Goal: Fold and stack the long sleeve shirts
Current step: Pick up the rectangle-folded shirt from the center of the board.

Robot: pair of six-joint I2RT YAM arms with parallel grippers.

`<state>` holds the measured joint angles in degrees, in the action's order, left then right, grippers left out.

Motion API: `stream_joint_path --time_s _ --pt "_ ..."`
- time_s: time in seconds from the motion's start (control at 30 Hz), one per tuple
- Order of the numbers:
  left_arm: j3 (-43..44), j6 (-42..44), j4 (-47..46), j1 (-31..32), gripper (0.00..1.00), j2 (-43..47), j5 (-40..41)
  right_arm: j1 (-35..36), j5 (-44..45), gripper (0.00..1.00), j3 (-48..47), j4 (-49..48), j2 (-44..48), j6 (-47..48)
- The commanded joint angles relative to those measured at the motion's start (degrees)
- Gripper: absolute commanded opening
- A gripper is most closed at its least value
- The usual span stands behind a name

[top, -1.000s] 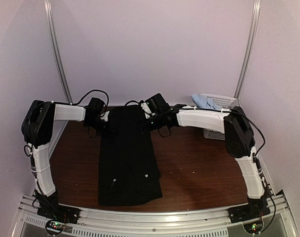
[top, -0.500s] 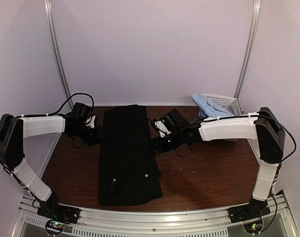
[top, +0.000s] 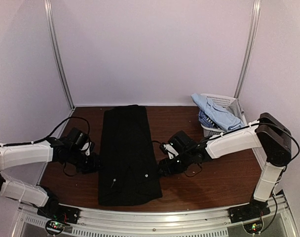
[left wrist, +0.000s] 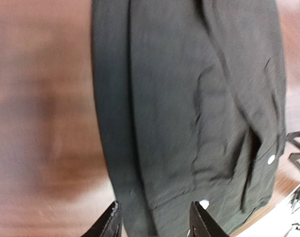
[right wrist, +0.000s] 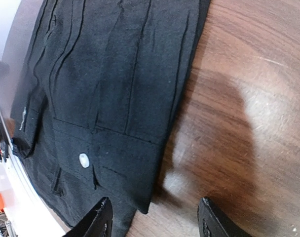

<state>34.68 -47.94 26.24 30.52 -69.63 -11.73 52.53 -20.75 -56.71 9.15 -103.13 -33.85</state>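
A black long sleeve shirt (top: 126,148) lies folded into a long narrow strip down the middle of the table. My left gripper (top: 94,162) hangs low at its left edge, near the front end. In the left wrist view the gripper (left wrist: 155,224) is open over the black cloth (left wrist: 189,98), holding nothing. My right gripper (top: 163,167) sits at the strip's right edge. In the right wrist view it (right wrist: 155,219) is open, with the shirt's corner (right wrist: 115,74) and bare wood between its fingers. A pale blue shirt (top: 218,111) and a blue-and-white patterned one (top: 206,119) lie in the basket.
A white lattice basket (top: 224,101) stands at the back right corner. The wooden table (top: 199,182) ends at a metal rail (top: 155,217) along the front. Pale walls and two upright poles close in the back and sides.
Both arms have swung from the shirt's far end down along its sides to the near end. The left jaws have widened a little; the right jaws have narrowed.
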Motion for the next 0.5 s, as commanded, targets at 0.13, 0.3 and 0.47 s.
stream_joint_path --time_s 0.13,0.3,0.47 --pt "-6.27 -8.42 1.7 6.61 0.5 3.66 1.53 1.64 -4.01 0.56 2.4 -6.42 0.88 -4.82" --pt "-7.8 -9.47 -0.44 8.47 0.51 2.69 0.41 1.7 -4.38 0.5 2.4 -8.06 -0.57 -6.06" --pt "-7.67 -9.97 -3.09 10.54 0.45 -0.2 -1.26 1.96 -4.82 0.44 2.0 -8.36 -1.23 -6.34"
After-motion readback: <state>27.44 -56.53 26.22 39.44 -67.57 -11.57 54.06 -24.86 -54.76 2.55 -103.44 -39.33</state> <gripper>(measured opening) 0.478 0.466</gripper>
